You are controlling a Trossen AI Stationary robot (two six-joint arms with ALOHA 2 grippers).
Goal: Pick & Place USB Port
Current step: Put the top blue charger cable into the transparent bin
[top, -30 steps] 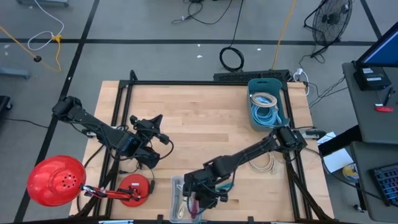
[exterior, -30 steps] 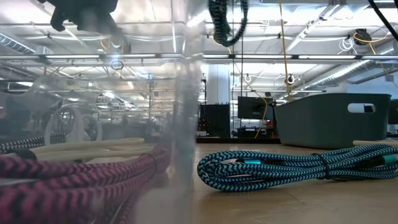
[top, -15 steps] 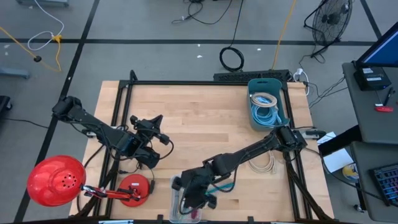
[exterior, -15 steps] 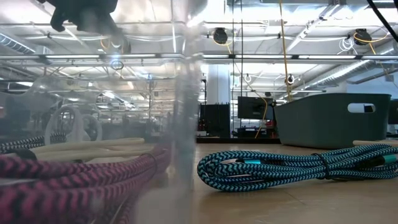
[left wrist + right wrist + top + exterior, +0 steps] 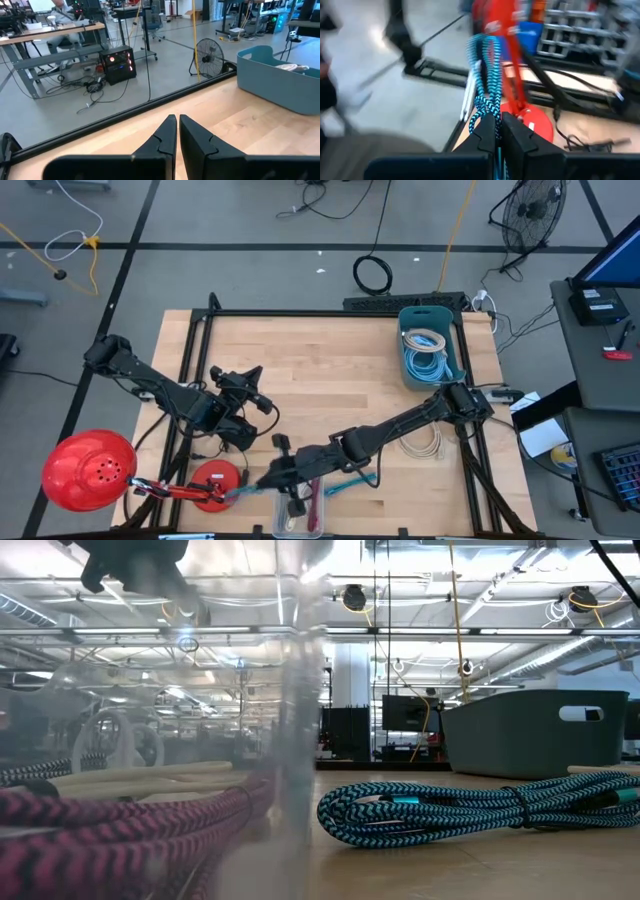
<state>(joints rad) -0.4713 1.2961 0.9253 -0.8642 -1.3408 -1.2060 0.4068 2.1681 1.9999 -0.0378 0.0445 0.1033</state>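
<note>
Looks about halfway: the right gripper point(image 5: 497, 131) has its fingers clenched on a teal braided USB cable point(image 5: 485, 75) lifted near the clear bin point(image 5: 297, 515) at the table's point(image 5: 330, 370) front edge, placing not done, left gripper point(image 5: 177, 131) clenched empty, waiting left.

Robotics lab or workshop: wooden table point(image 5: 330, 370) sitting on a taped concrete floor point(image 5: 250, 270), cables trailing across it, floor fan point(image 5: 528, 215) standing by, benches with electronics point(image 5: 117, 65) showing beyond, ceiling lights running overhead
</note>
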